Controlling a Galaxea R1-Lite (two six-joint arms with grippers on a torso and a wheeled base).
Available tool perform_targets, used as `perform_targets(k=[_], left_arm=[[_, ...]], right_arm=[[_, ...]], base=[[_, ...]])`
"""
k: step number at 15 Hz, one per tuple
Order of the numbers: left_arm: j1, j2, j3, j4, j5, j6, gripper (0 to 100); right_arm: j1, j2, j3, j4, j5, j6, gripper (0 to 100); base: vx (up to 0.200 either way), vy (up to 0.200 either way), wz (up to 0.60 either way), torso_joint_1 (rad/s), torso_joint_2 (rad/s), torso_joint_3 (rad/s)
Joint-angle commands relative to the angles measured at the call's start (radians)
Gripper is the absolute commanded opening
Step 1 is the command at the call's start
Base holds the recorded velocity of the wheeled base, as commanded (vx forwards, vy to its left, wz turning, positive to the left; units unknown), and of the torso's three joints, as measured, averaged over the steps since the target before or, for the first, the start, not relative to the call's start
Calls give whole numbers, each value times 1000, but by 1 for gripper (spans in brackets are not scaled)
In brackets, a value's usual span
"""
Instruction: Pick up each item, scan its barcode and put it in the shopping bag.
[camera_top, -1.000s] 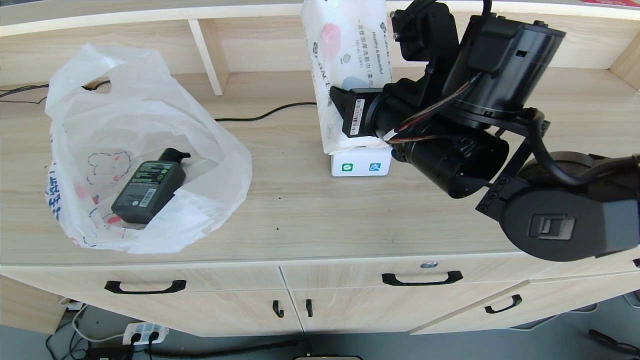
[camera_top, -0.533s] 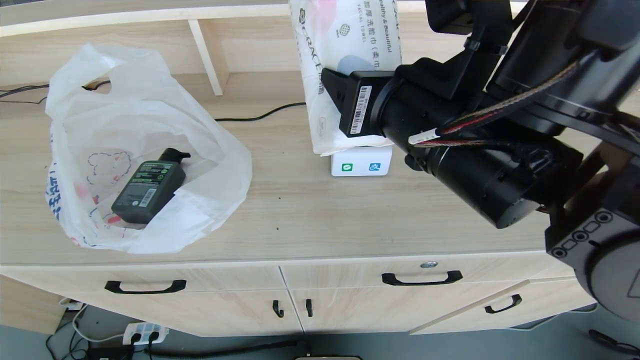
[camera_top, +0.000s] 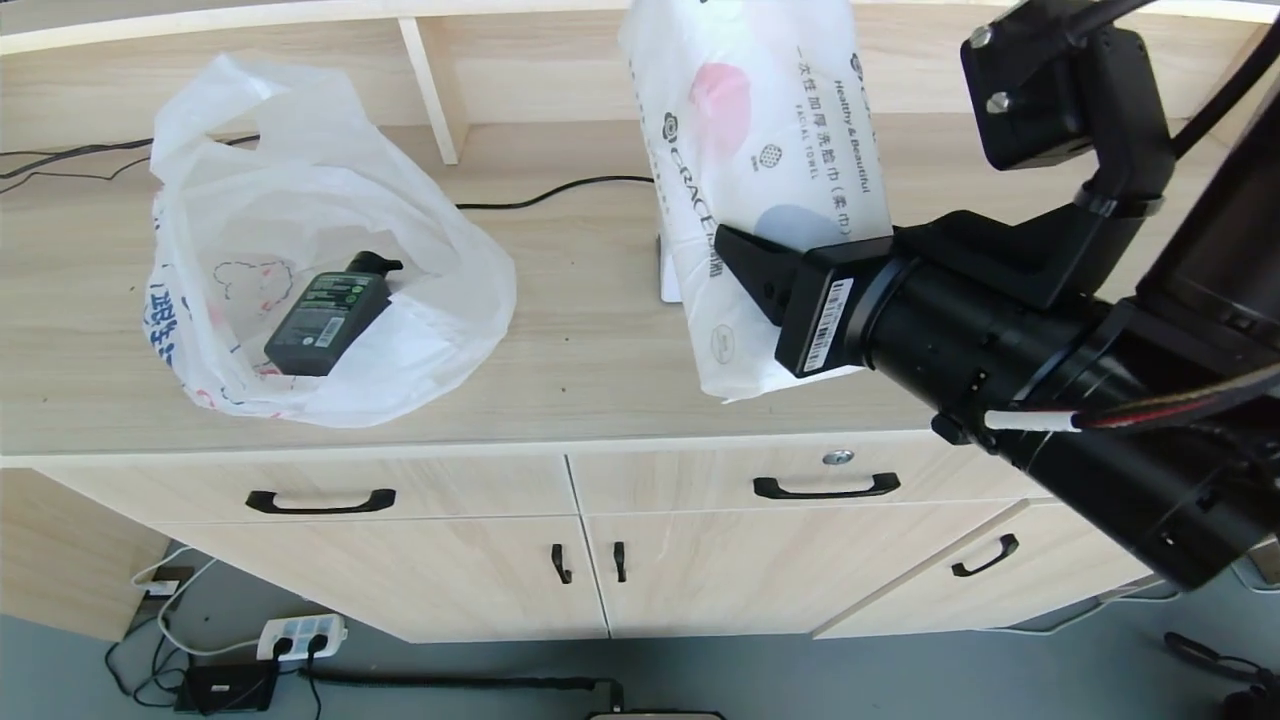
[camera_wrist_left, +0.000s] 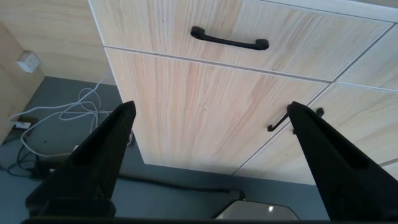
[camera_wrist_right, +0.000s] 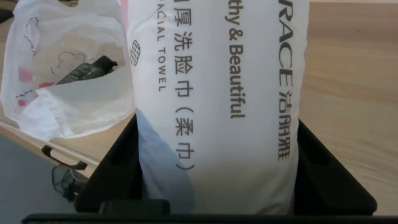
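Standing upright in the right gripper (camera_wrist_right: 219, 124), the white facial towel pack (camera_top: 760, 150) is clamped from both sides, a black finger (camera_wrist_right: 118, 168) pressed into each flank about halfway up its printed wrapper. From where I stand the pack looks lifted off the wooden counter (camera_top: 560, 330), its lower end hanging near the front edge, well to the right of the shopping bag (camera_top: 300, 190). That bag is thin white plastic with its mouth slumped open on the left part of the counter. A dark flat bottle (camera_top: 325, 315) lies on its side inside it, pump cap pointing toward the back. Just behind the pack, a sliver of a white box (camera_top: 665, 275) peeks out on the counter, mostly hidden. A black cable (camera_top: 550, 190) trails along the back of the counter between the bag and the pack. The left gripper (camera_wrist_left: 211, 109) hangs low in front of the cabinet, fingers spread wide with nothing between them, facing a door panel below a black drawer handle (camera_wrist_left: 230, 40).
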Motion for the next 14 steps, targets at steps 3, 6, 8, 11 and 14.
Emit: perform_targets(k=[3, 6, 8, 11, 14], left_arm=[[0, 1, 0, 0, 1, -3, 100], [0, 1, 0, 0, 1, -3, 100], [0, 1, 0, 0, 1, -3, 100], [0, 1, 0, 0, 1, -1, 100], [0, 1, 0, 0, 1, -1, 100]], right_arm=[[-11, -17, 4, 0, 3, -2, 0], [-11, -15, 4, 0, 20, -14, 0], [-11, -18, 1, 0, 20, -14, 0], [-11, -32, -5, 0, 20, -19, 0], [-11, -55, -92, 2, 21, -111, 0]], base=[[0, 200, 0, 14, 9, -2], [0, 200, 0, 4, 7, 2], [0, 200, 0, 2, 7, 5], [0, 67, 400, 2, 2, 6], [0, 0, 600, 5, 4, 1]])
